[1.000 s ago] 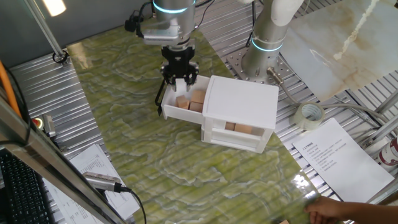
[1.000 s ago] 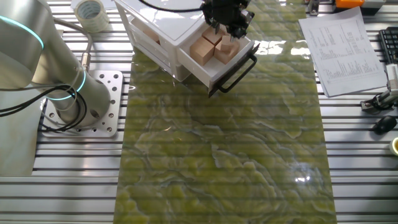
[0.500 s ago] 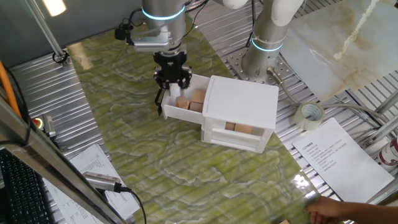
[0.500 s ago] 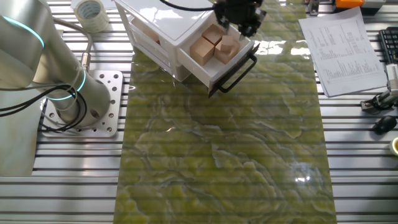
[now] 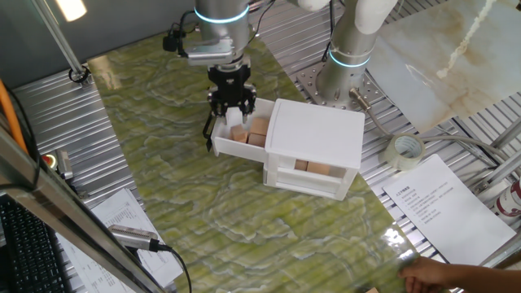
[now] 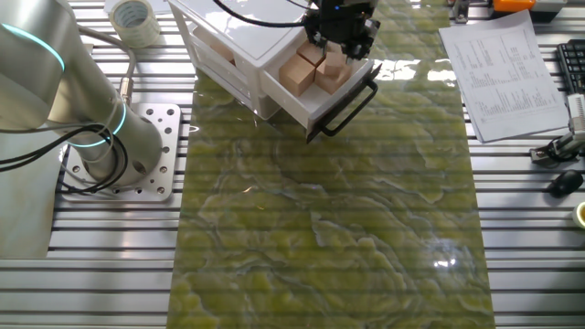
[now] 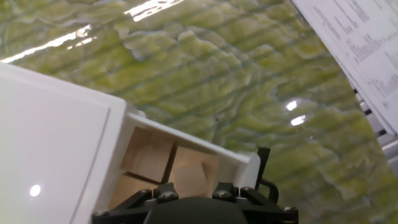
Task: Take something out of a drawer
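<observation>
My fingertips cut off in the hand view and blurred in both fixed views, so I cannot tell my gripper's (image 5: 231, 110) spread, poised over the pulled-out drawer (image 5: 230, 145) of the white cabinet (image 5: 316, 134), wooden cubes (image 6: 300, 73) lying inside it.

Gripper (image 5: 232, 113) points straight down above the drawer (image 5: 236, 140), wrist vertical; finger spacing cannot be determined.

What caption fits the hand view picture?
Looking down past the gripper into the open drawer holding wooden cubes.
</observation>
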Motion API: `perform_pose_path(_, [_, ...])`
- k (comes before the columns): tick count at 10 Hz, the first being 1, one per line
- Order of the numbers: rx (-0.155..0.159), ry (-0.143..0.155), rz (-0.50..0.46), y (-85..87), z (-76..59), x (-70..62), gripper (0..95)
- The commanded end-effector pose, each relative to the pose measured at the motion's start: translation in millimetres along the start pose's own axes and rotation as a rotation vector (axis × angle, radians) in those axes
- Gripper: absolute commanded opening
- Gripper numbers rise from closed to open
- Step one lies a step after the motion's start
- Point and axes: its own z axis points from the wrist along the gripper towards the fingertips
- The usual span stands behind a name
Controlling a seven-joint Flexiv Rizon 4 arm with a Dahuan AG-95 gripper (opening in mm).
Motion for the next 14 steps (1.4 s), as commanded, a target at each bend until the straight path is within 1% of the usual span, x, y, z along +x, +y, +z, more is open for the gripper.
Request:
perform_pose_path(1, [-0.002,0.005,-0.011,-2.5,4.0,-2.9,57.0])
perform_pose_path(2, [-0.003,0.002,-0.021,-2.5,8.1,-3.4,57.0])
perform_pose_path(4, [-0.002,-0.006,-0.029,-1.6,11.8,-2.2,57.0])
perform_pose_path(7, [0.0,-0.003,-0.039,3.9,17.2,4.0,57.0])
perform_pose_path(11, [0.004,-0.004,-0.035,4.3,20.5,1.8,57.0])
perform_pose_path(14, [0.011,-0.008,-0.032,6.2,28.4,3.3,57.0])
